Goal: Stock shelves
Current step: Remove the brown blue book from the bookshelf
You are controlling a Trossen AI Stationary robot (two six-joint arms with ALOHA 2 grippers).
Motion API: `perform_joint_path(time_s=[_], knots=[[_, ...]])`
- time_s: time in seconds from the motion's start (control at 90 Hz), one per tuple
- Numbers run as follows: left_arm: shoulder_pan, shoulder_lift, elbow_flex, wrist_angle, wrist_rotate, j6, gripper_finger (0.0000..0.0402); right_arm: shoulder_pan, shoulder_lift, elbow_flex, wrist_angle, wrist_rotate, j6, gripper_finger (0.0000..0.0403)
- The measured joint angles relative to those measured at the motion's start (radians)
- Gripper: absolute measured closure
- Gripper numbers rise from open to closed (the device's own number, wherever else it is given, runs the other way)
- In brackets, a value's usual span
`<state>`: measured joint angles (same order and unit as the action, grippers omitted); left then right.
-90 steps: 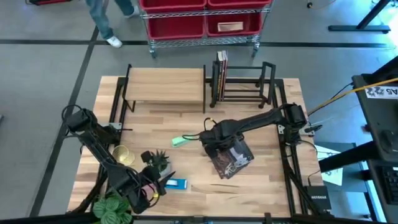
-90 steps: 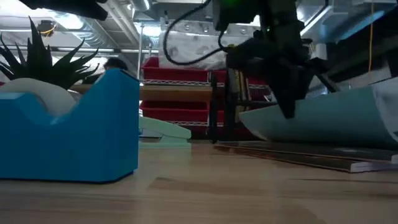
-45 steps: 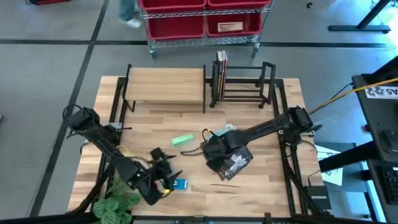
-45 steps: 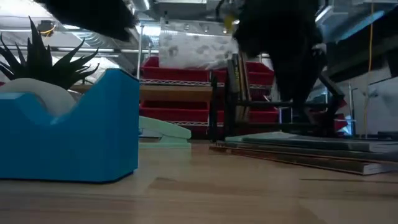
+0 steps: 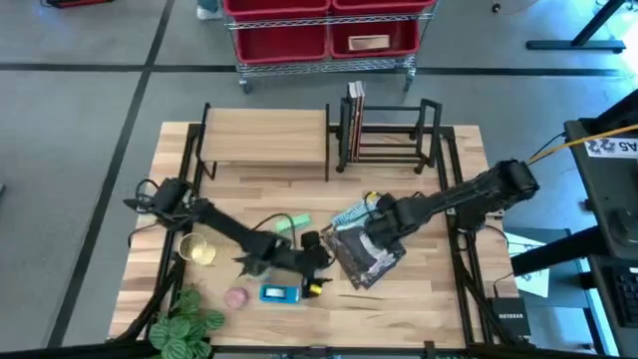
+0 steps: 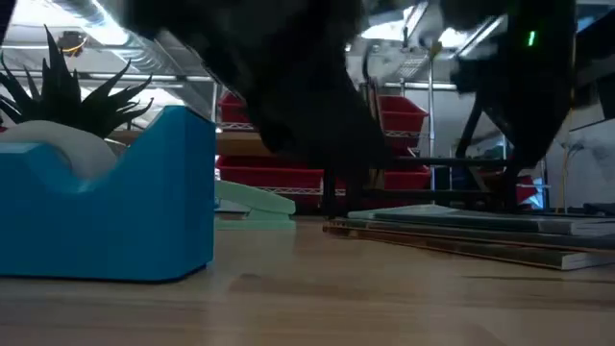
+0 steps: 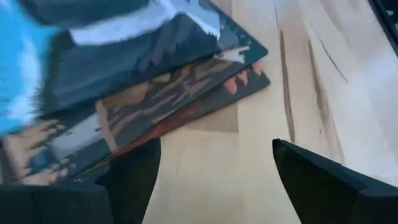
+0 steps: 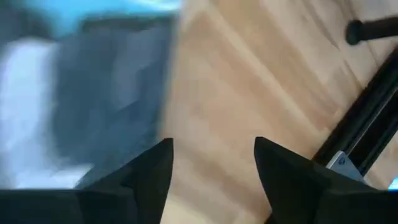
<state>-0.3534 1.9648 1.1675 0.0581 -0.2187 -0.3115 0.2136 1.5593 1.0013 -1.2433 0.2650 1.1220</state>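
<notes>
High view: both grippers converge on the books

Books (image 5: 361, 251) lie flat at mid-table, well short of the rack (image 5: 387, 135) at the far edge. Left gripper (image 5: 321, 261), fingers apart, sits just beside the stack's left edge; right gripper (image 5: 371, 231), fingers also apart, hovers over its far corner. The stack's long axis runs diagonally, toward the right arm's side.
</notes>
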Motion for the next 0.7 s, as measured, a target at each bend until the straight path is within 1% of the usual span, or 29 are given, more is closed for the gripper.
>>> perform_joint_path(time_s=[0.078,0.189,0.289,0.367,0.489,0.7], knots=[[0.028,0.017,0.015,-0.058,0.045,-0.005,0.0105,-0.064,-0.015,-0.081,0.04,0.01,0.011,0.0214],[0.05,0.018,0.017,-0.16,0.059,-0.02,0.0105,-0.134,-0.012,-0.153,0.107,0.036,0.029,0.0226],[0.065,0.019,0.017,-0.211,0.06,-0.024,0.0105,-0.164,-0.01,-0.197,0.23,0.043,-0.03,0.0235],[0.08,0.038,0.019,-0.191,0.055,-0.023,0.0105,-0.17,-0.01,-0.216,0.33,0.019,-0.085,0.0241],[0.112,0.071,0.02,-0.118,0.055,-0.019,0.0105,-0.157,-0.01,-0.223,0.41,-0.014,-0.11,0.0249],[0.154,0.092,0.018,0.008,0.001,0.047,0.0105,-0.072,-0.01,-0.224,0.428,-0.055,-0.106,0.0254]])
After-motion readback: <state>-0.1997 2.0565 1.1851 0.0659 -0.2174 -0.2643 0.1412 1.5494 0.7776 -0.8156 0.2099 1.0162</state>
